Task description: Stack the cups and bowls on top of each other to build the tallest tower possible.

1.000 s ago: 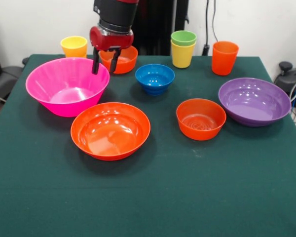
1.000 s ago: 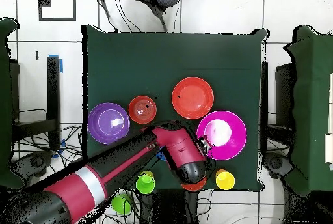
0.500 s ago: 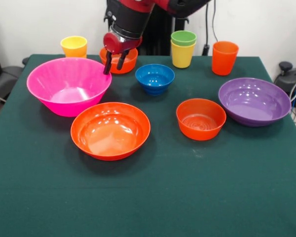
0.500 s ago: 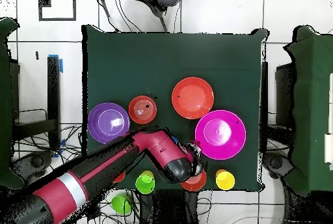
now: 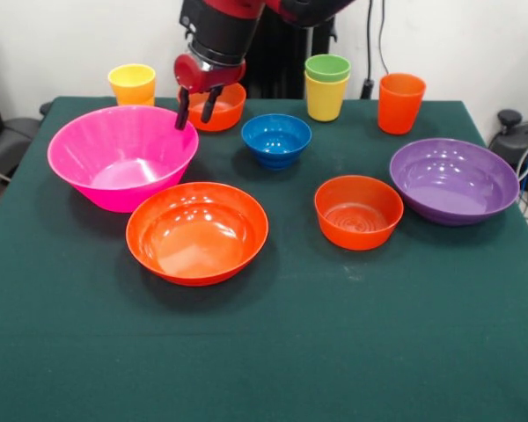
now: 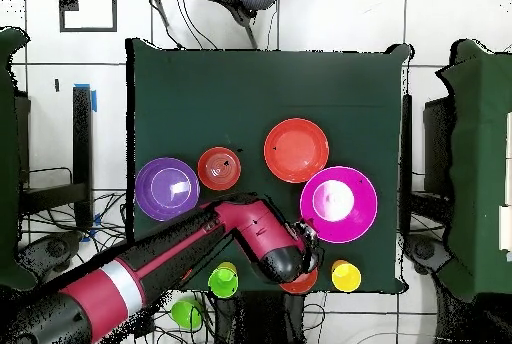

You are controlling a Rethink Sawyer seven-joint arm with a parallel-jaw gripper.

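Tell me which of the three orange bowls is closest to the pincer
The small orange bowl at the table's far edge, right behind the pincer; the other two orange bowls sit nearer the camera.

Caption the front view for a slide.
Open hand poised at the pink bowl's far rim, other bowls and cups around it, only the green and yellow cups stacked.

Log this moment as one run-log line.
phase: tower not started | gripper: open, empty, at far rim of pink bowl | green cup: nested in yellow cup | other bowls, cups: apart on table
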